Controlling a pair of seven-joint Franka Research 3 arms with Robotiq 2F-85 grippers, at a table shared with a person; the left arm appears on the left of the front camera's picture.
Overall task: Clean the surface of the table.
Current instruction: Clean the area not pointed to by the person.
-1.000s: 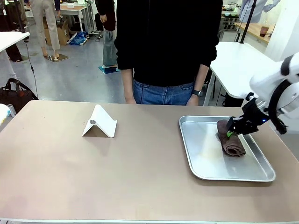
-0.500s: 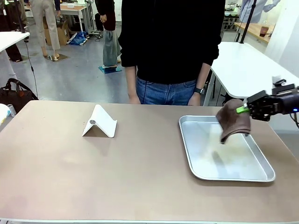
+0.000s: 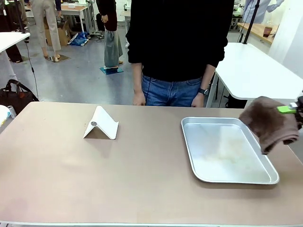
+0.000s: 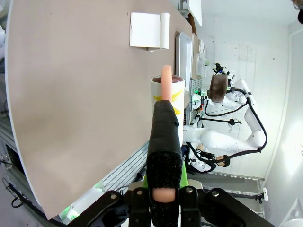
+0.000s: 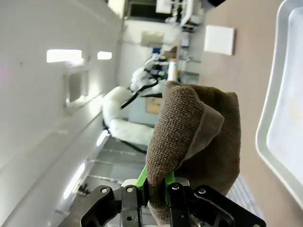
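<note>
We see the table [image 3: 94, 179] spanning the lower front view, taupe top. A white folded stand [image 3: 101, 124] sits left of centre and a silver tray [image 3: 186, 142] at right. A person [image 3: 177, 47] stands at the far edge, arms down, with a white table [image 3: 251, 66] behind (lab floor beyond). The right gripper [image 3: 289, 108] is raised at the picture's right edge, its jaws pinched on a brown cloth [image 3: 270, 122] that hangs clear of the tray, past its right rim. The left gripper [image 4: 163, 189], in its wrist view, is clamped on a white bottle with a black and peach part [image 4: 165, 132], with the table top alongside.
</note>
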